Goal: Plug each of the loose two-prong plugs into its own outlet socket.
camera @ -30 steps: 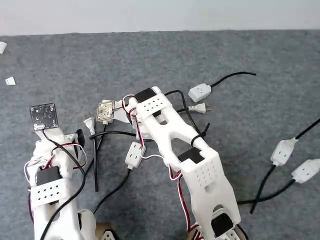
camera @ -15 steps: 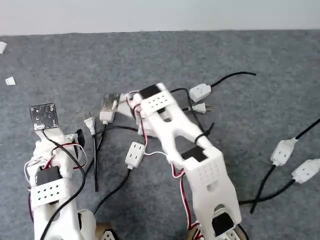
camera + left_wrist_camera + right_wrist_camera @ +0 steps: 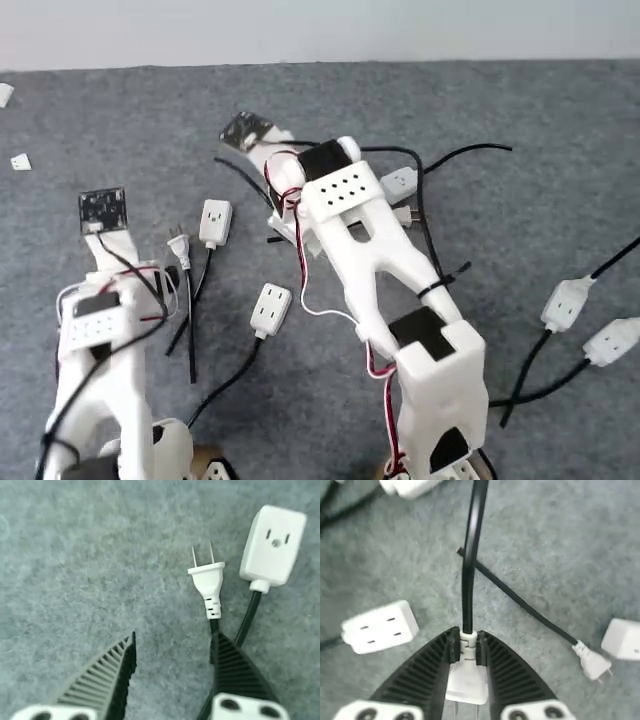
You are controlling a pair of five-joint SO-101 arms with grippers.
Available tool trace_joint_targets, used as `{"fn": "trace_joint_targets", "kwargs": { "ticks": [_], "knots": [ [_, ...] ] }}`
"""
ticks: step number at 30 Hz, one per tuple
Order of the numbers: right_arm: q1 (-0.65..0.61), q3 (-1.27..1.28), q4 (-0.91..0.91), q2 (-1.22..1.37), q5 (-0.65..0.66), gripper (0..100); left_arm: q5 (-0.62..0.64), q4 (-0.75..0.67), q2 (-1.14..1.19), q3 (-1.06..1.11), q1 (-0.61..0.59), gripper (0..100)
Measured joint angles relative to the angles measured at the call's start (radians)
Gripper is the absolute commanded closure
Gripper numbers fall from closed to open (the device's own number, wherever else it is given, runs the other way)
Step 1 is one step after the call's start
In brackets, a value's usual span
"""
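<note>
- Right now my right gripper (image 3: 467,637) has its fingers clamped on a white two-prong plug (image 3: 466,680). The plug's black cord (image 3: 472,545) runs straight out past the fingertips.
- My left gripper (image 3: 175,640) hangs over the grey carpet (image 3: 75,555) with its fingers apart, holding nothing.
- My landmark is the three-hole socket (image 3: 272,542). A loose plug (image 3: 206,577) lies just beside it, not touching, prongs pointing away from my left gripper.
- Sockets, counted from the high view: five white blocks.
  - The three-hole socket is one.
  - A multi-slot socket (image 3: 270,308) sits near it, toward the arm bases.
  - A small socket (image 3: 398,182) lies beyond the right arm from it.
  - An outer socket (image 3: 565,300) and an edge socket (image 3: 610,340) lie well apart from it on that same far side.
- Plugs: three.
  - One is gripped and one lies beside the three-hole socket.
  - A third plug (image 3: 590,662) lies flat on the carpet, and I cannot place it against the three-hole socket.
- No lettering on any plug or socket is legible to me.
</note>
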Motion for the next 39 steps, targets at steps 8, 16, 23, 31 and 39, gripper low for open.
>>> {"fn": "trace_joint_targets", "kwargs": {
  "ticks": [8,16,23,31,39],
  "knots": [
    [-0.077,0.002,0.051,-0.181,-0.169,99.1,-0.115,0.049,0.097,-0.063,0.069,98],
    [-0.224,0.002,0.089,-0.264,-0.201,99.1,-0.192,0.072,0.103,-0.063,0.120,99],
    [-0.265,0.002,0.098,-0.264,-0.201,99.1,-0.198,0.140,0.212,-0.147,0.135,99],
    [-0.288,0.175,-0.003,-0.265,-0.201,99.1,-0.275,0.190,0.249,-0.195,0.135,99],
    [-0.298,0.252,-0.080,-0.265,-0.201,99.1,-0.388,0.150,0.023,0.006,0.169,99]
  ]
}}
